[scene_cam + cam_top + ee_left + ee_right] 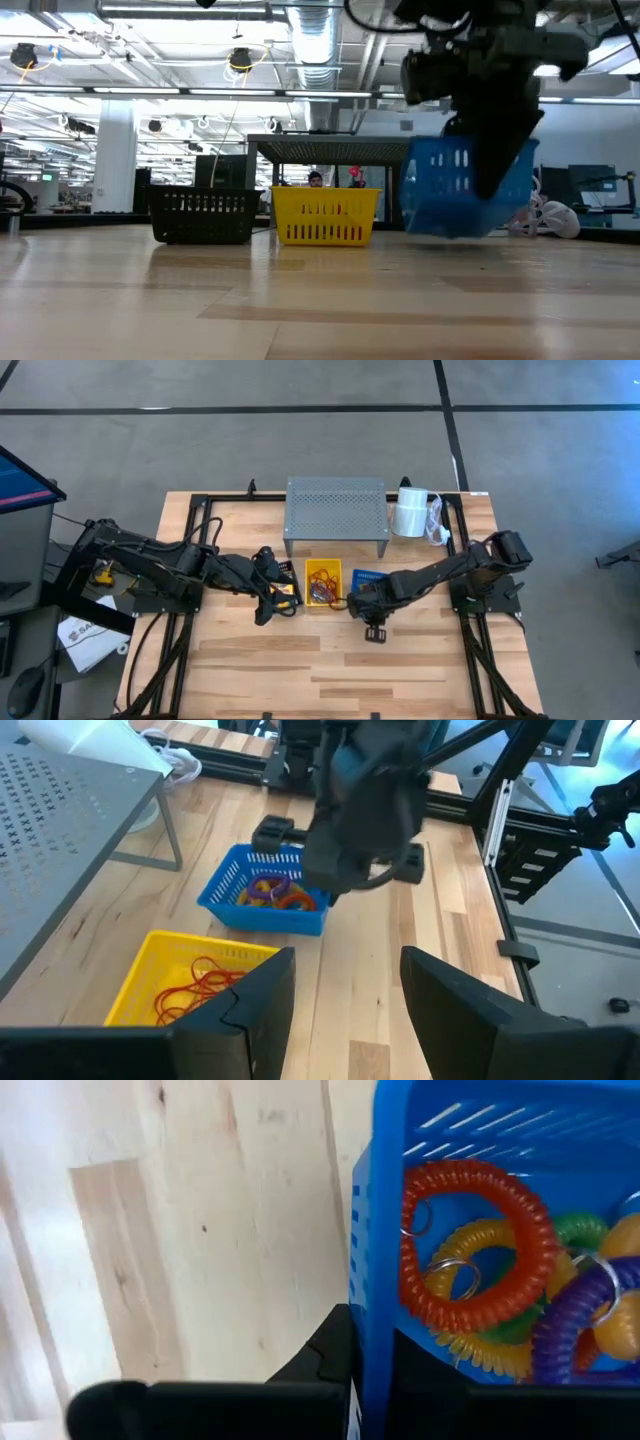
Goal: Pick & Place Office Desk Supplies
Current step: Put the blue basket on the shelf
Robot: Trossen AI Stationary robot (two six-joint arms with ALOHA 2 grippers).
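A blue basket (369, 576) with coiled loops (470, 1245) in red, yellow, green and purple inside hangs tilted just above the table in the low view (455, 190). My right gripper (370, 1370) is shut on its wall. A yellow basket (323, 582) holding thin orange and red rubber bands (200, 988) stands on the table beside it. A black basket (203, 215) stands left of that. My left gripper (345, 1010) hovers open over the black basket's near side (272, 602), with nothing between its fingers. My right gripper has the blue basket's near-side wall at its rim (368, 1280) between its two fingers, one finger inside the basket and one outside. The fingers come from above, pointing steeply down. The basket hangs tilted below them, off the table.
A grey perforated metal riser (335, 510) stands behind the baskets, with a white roll (410, 512) to its right. Black frame rails (190, 510) run along the table's left, right and far sides. The near half of the wooden top (330, 670) is bare planks.
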